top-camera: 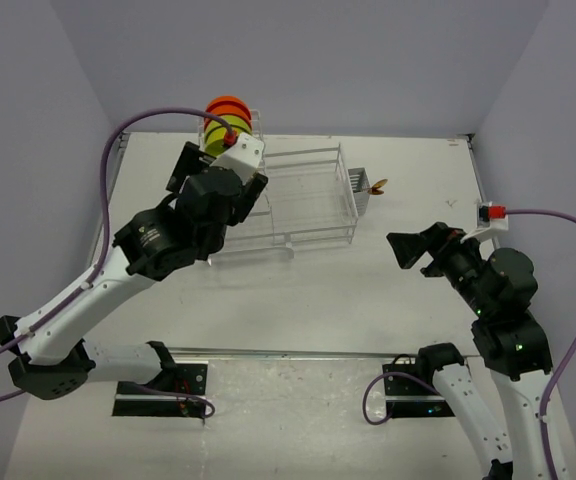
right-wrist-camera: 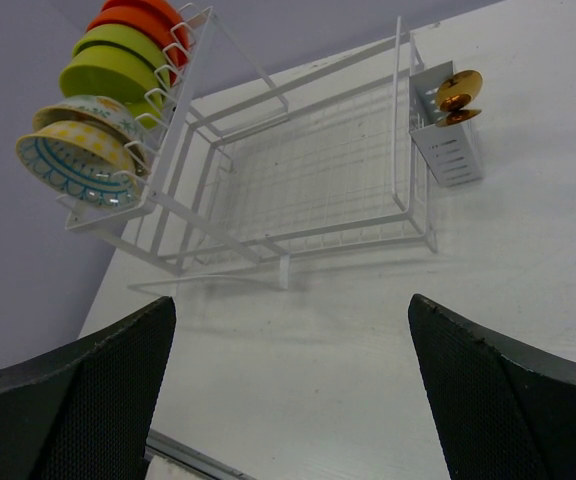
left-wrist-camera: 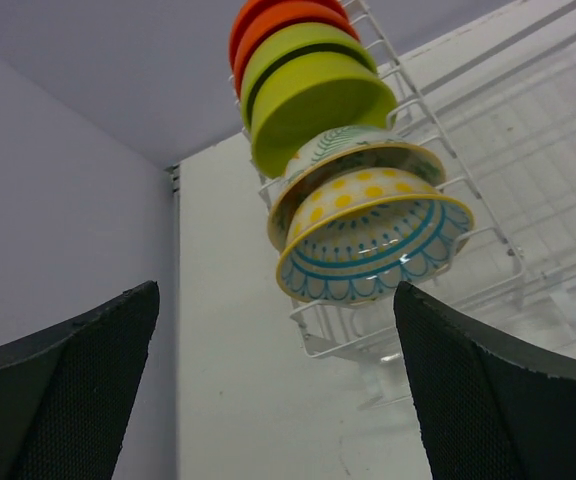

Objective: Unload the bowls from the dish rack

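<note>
The white wire dish rack (top-camera: pixel 308 195) stands at the back of the table, its slotted section at the left end. Bowls stand on edge in the slots: two orange-red (left-wrist-camera: pixel 278 20), two lime-green (left-wrist-camera: pixel 308 95), then two whitish patterned ones, the nearest (left-wrist-camera: pixel 373 250) with a yellow rim and blue arcs. My left gripper (left-wrist-camera: pixel 278 400) is open and empty, just in front of the nearest patterned bowl and apart from it; in the top view it (top-camera: pixel 230 172) hides the patterned bowls. My right gripper (top-camera: pixel 415 250) is open and empty, to the right of the rack.
The rack's flat section (right-wrist-camera: pixel 318 170) holds nothing. A small cutlery basket (right-wrist-camera: pixel 448 150) at the rack's right end holds a gold-coloured utensil (right-wrist-camera: pixel 458 90). Grey walls stand close on the left and behind. A metal rail (top-camera: pixel 298 353) crosses the table near the arm bases.
</note>
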`<state>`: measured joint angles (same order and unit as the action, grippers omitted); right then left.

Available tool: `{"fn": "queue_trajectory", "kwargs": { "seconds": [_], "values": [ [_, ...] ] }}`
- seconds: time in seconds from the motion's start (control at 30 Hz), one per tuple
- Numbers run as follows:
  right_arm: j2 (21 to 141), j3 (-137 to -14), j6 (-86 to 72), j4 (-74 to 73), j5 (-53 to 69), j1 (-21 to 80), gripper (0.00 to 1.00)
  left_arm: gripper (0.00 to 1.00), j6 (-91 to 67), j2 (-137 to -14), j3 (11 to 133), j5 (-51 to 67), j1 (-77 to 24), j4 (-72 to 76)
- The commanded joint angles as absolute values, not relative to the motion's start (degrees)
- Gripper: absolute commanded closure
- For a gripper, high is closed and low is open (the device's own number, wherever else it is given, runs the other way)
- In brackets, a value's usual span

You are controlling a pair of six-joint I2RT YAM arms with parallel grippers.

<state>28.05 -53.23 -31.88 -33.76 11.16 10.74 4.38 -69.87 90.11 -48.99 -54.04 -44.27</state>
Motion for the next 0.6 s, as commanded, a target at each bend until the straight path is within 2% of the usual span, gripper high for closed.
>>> {"fn": "queue_trajectory", "kwargs": {
  "seconds": [0.0,0.03,0.17,0.37,0.5,0.57],
  "values": [
    [28.04,-53.52,-30.32,-32.52,12.22,10.46,0.01,0.02,10.71,-71.44,90.00,-59.59,-54.14,-43.86],
    [28.04,-53.70,-30.24,-32.78,12.13,10.37,0.01,0.08,11.59,-72.41,89.39,-62.64,-54.23,-43.77],
    [27.86,-54.23,-29.71,-33.48,11.95,10.37,0.01,0.19,11.87,-75.58,88.15,-63.64,-55.46,-43.85],
    [27.33,-54.23,-29.53,-33.84,11.78,10.46,0.01,0.23,12.57,-78.13,88.59,-61.61,-55.37,-43.50],
    [26.90,-54.14,-29.53,-33.84,11.87,10.46,0.01,0.35,15.72,-79.19,87.19,-62.93,-55.20,-39.40],
    [26.72,-54.14,-29.44,-33.93,11.87,10.46,0.01,0.37,17.57,-79.80,86.49,-63.28,-54.58,-37.63]
  ]
}}
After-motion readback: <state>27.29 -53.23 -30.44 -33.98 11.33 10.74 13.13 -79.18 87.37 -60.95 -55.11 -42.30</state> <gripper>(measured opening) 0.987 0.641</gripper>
